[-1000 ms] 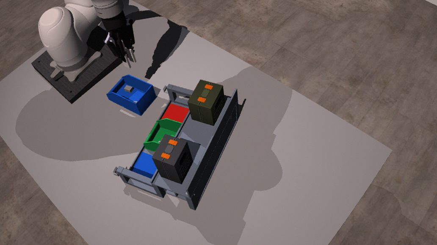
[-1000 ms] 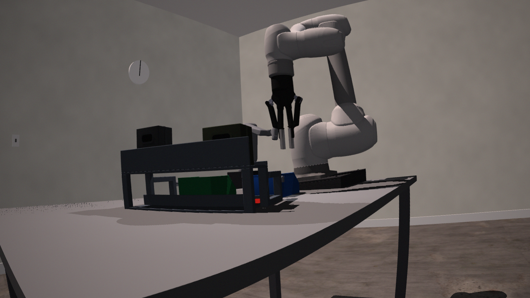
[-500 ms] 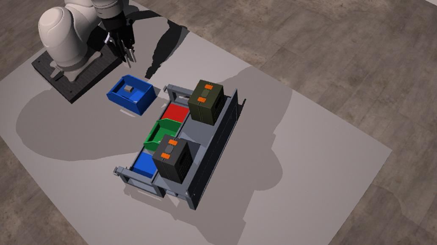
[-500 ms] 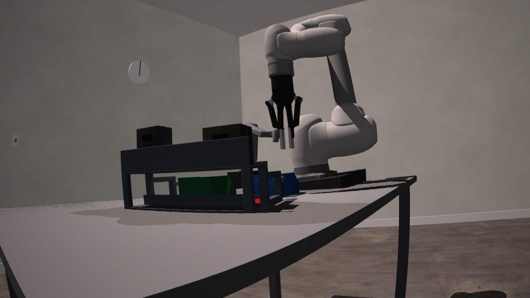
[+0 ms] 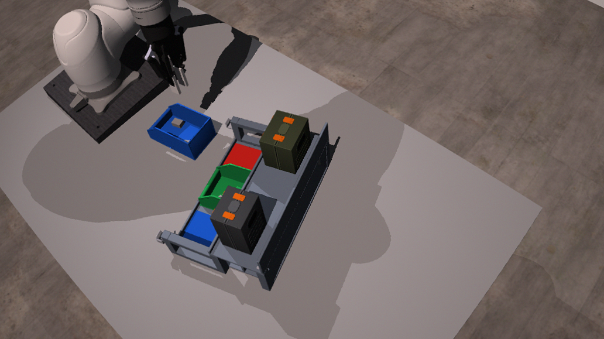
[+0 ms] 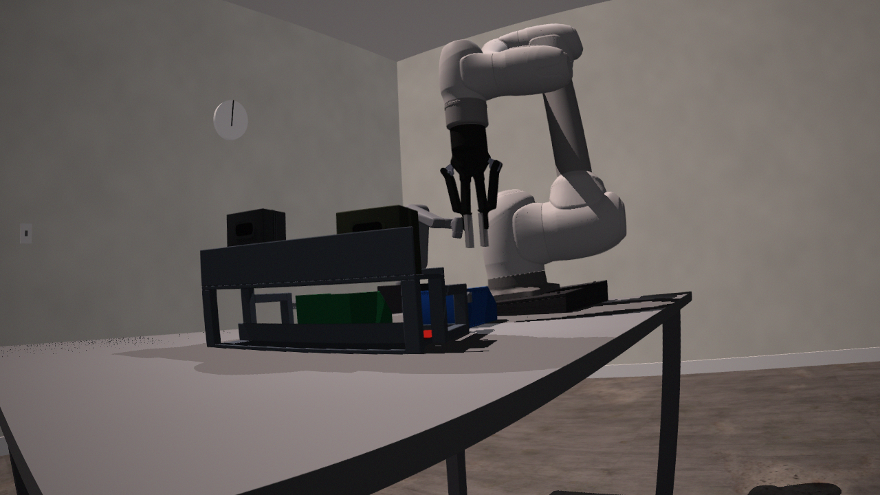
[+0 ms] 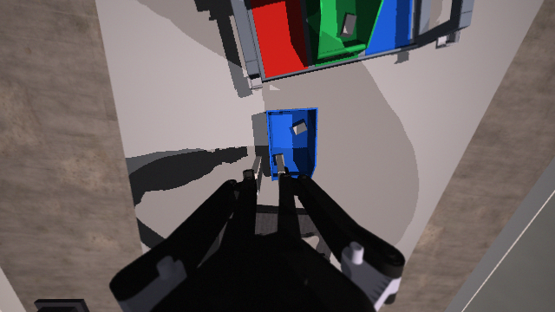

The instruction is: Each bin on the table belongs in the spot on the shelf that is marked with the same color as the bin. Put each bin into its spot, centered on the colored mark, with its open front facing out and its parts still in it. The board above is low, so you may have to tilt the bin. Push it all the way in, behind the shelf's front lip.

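Note:
My gripper (image 5: 182, 87) (image 6: 476, 245) (image 7: 269, 164) is slightly open, with nothing between its fingers. It points down, high above the table between robot base and blue bin. The blue bin (image 5: 173, 139) (image 6: 482, 306) (image 7: 282, 134) stands upright on the table before the shelf, its low front toward the base. A grey part (image 5: 178, 122) (image 7: 299, 127) lies inside; a finger hides some of the interior. The green bin (image 5: 228, 171) (image 6: 341, 307) (image 7: 330, 26) sits in the shelf's middle spot, front outward, with a part (image 7: 349, 25) inside. The red mark (image 5: 242, 156) (image 7: 279, 39) and blue mark (image 5: 200, 228) (image 7: 392, 30) are uncovered.
The shelf (image 5: 297, 195) (image 6: 307, 261) has a low upper board (image 5: 269, 182) over the spots' rear. An olive case (image 5: 285, 144) (image 6: 372, 220) and a dark grey case (image 5: 238, 222) (image 6: 255, 227) stand on it. A front lip (image 7: 286, 75) borders the spots.

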